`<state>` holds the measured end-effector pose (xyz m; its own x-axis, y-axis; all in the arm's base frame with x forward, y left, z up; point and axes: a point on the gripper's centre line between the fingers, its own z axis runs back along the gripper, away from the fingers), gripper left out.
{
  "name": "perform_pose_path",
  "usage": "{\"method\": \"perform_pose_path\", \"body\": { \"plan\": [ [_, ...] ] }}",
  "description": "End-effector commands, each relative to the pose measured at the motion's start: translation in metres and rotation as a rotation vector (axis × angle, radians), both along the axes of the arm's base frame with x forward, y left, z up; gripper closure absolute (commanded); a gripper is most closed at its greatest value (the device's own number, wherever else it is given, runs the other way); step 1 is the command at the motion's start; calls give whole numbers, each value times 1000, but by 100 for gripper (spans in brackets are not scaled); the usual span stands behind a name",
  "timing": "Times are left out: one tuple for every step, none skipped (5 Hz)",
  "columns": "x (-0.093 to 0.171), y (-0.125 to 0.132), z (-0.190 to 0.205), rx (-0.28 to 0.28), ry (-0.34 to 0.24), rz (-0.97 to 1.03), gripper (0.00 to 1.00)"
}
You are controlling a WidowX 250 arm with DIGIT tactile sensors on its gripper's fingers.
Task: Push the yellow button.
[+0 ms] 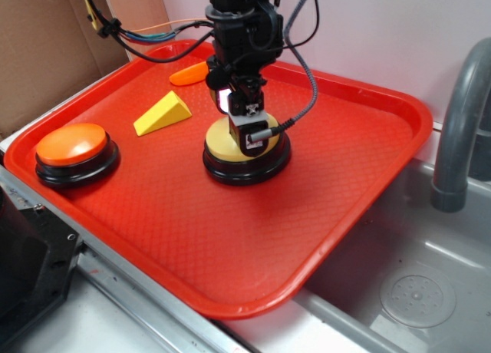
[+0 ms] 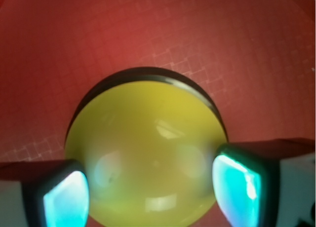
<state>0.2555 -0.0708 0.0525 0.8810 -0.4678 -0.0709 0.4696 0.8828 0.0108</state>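
Yellow button (image 2: 148,153), glossy dome on black round base, under parted, empty fingers (image 2: 66,200), on textured red tray (image 1: 253,238).

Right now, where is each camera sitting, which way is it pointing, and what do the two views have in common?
Exterior: off the robot, at the near corner of the red tray, looking down and across it; shows the arm and its hand over the yellow button, plus the orange button, yellow wedge and sink.
Wrist: on the hand, facing straight down; two fingertips frame the bottom corners.
Shared: yellow button, tray and the hand.
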Motion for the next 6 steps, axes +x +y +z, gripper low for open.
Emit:
{"method": "perform_pose_path", "body": {
  "plan": [
    [0, -7, -3, 35, -29, -62, 0],
    [5, -14, 37, 34, -133, -90, 0],
    [1, -16, 77, 23, -210, -106, 0],
    [-6, -3, 109, 22, -239, -38, 0],
    [-28, 22, 125, -64, -101, 9, 0],
    [-38, 31, 127, -81, -81, 34, 0]
  ]
}}
